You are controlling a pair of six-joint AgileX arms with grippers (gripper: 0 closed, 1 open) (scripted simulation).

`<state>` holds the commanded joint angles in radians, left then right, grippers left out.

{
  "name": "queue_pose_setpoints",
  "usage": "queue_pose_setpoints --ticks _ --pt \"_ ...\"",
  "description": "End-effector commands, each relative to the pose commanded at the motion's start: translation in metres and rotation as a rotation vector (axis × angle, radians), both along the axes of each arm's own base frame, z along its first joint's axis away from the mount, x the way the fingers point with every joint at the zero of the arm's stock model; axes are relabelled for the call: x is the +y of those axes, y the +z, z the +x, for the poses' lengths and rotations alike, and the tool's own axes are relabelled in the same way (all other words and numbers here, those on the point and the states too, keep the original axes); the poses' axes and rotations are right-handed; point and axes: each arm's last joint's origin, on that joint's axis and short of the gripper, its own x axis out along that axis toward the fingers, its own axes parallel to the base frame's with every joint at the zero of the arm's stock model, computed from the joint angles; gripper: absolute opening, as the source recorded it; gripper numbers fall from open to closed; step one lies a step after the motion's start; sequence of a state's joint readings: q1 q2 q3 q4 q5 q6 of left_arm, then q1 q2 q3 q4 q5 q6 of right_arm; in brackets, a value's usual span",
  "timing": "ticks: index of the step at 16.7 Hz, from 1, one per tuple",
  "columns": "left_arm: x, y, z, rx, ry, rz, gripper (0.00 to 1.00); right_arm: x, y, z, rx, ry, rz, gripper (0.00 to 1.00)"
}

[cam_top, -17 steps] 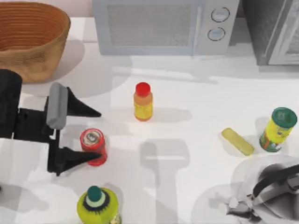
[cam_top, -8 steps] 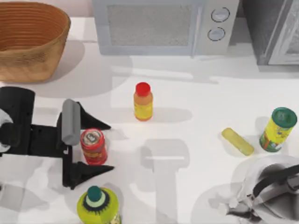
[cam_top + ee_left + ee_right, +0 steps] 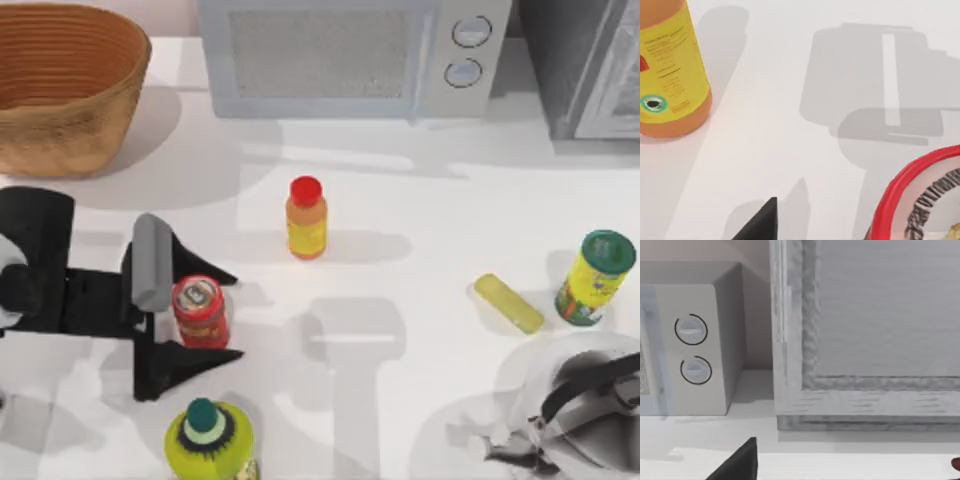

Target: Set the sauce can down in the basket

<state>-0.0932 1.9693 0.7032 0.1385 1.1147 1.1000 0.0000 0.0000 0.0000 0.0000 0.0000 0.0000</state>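
The white desk carries the wicker basket, microwave, orange bottle, sauce can, two green-lidded canisters and a yellow bar.

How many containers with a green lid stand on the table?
2. One green-lidded canister stands near the table's right edge, beside a yellow bar. The other stands at the front edge, just below the left gripper. More may be hidden.

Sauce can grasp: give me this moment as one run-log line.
phase: grasp | left gripper: open, fingers either side of sauce can | sauce can: upright on table | basket: top view's far left | right gripper: parked, bottom right
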Motion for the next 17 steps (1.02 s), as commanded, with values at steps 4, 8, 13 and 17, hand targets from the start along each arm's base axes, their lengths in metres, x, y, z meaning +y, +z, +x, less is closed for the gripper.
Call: queue_pose_setpoints --ticks 4,8,13,17 --pt "0.0 0.0 0.0 0.0 0.0 0.0 0.4 0.0 0.0 0.0 0.0 0.0 0.0 1.0" --pt "0.0 0.0 0.0 0.0 0.0 0.0 0.1 0.0 0.0 0.0 0.0 0.0 0.0 1.0" --pt "0.0 0.0 0.0 0.0 0.0 0.0 0.0 0.0 0.0 0.0 0.0 0.0 0.0 1.0" --pt "0.0 0.0 0.0 0.0 0.0 0.0 0.0 0.0 0.0 0.0 0.0 0.0 0.0 1.0"
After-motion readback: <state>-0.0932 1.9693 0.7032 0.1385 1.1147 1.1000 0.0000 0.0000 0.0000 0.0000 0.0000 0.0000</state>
